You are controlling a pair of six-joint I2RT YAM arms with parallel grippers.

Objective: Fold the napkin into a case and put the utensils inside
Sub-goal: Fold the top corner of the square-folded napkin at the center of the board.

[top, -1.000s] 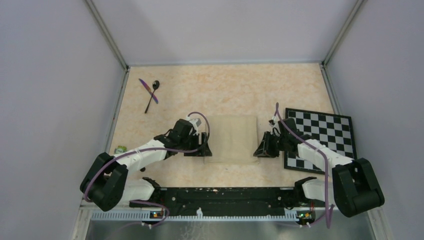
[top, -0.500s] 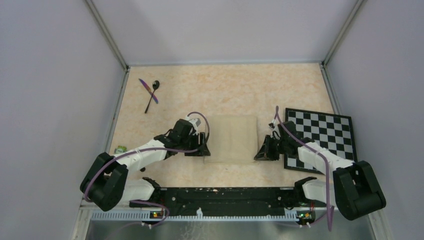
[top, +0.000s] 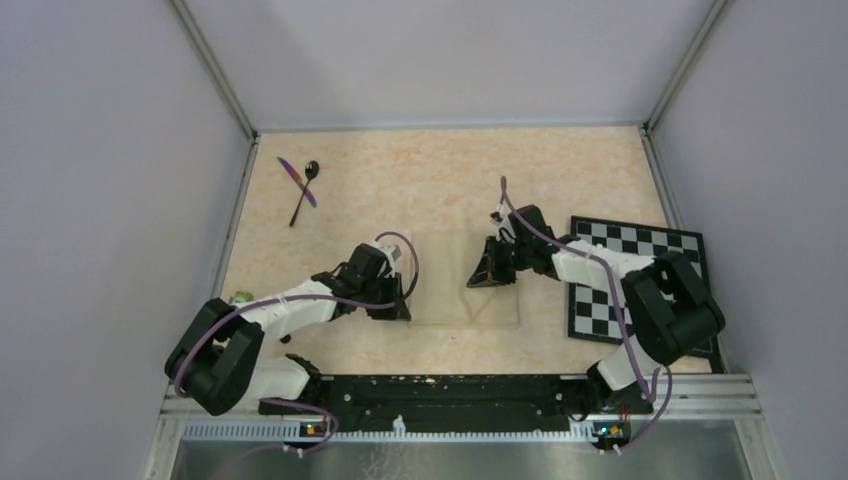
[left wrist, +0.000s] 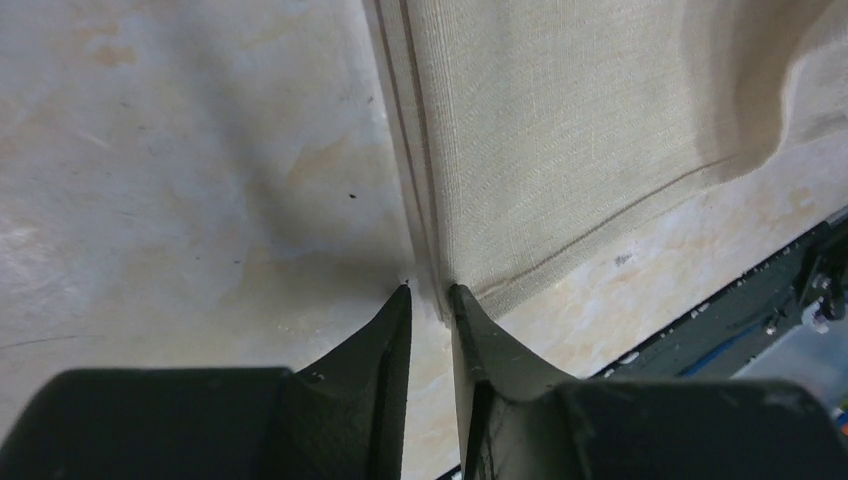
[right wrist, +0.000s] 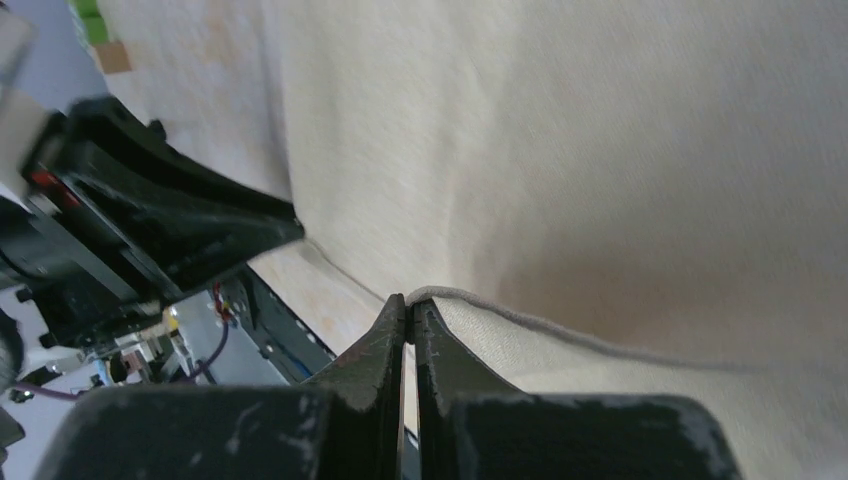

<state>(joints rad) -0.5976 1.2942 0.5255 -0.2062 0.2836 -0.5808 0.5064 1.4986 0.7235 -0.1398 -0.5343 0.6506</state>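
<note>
Both are at the napkin (top: 445, 295): left pincer (left wrist: 428, 292) slightly open at its near-left corner, right pincer (right wrist: 410, 303) clamping a raised edge

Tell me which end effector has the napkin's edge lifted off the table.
The right end effector: it pinches a raised fold of the napkin above the cloth. The left end effector sits at a corner lying flat on the table.

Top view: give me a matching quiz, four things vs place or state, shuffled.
Things:
1 spoon
2 checkerboard
3 napkin
4 right gripper

Place or state:
a shut, pinching a cloth edge
b middle, between the arms
c far left, crossed with the knife
d right side

Pairs: 1-c, 2-d, 3-b, 4-a
</note>
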